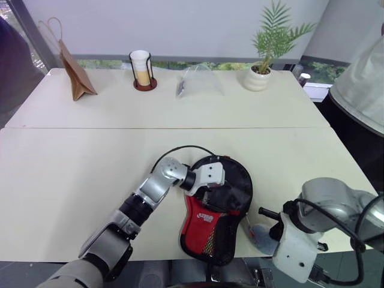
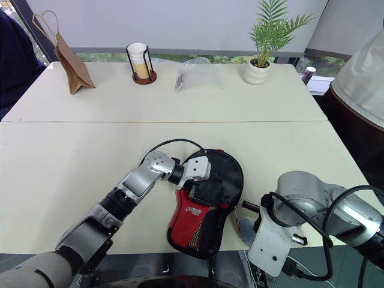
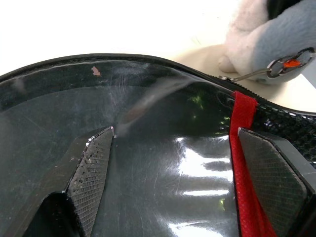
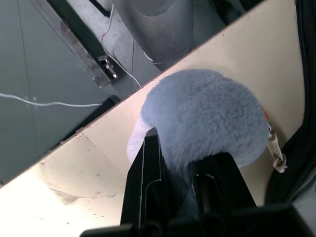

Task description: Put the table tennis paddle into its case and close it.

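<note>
Zipping step: right gripper [image 4: 185, 170] is pinching the fluffy zip charm [image 4: 202, 116], left gripper [image 3: 187, 182] is spread wide, pressing the case [image 1: 219, 210] flat. Pull along the zip line, keeping the case pinned.

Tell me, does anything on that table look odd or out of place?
One thing: the right gripper is shut on a fluffy blue-grey pompom clipped to the case near the table's front edge, an odd handle for a zip. Nothing looks spilled or damaged.

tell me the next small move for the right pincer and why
Probably pull the fluffy zipper charm along the case edge. The right pincer is shut on it while the left pincer presses the case's clear side, open.
</note>
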